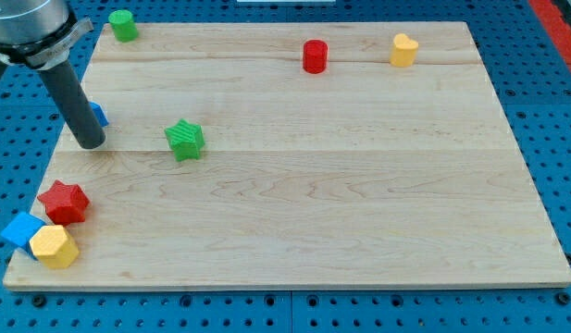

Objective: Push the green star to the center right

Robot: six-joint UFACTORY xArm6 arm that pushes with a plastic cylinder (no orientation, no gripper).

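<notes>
You'll find my tip (pixel 89 144) (a bare rod, gripping nothing) left of the green star (pixel 185 140), apart, placed to shove it rightward

surface: pale wooden board (pixel 359 213) | surround: blue perforated base (pixel 544 111) | light: even

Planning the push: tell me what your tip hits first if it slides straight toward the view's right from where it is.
My tip would probably meet the green star first; the two sit at about the same height in the view, with bare board between them.
</notes>
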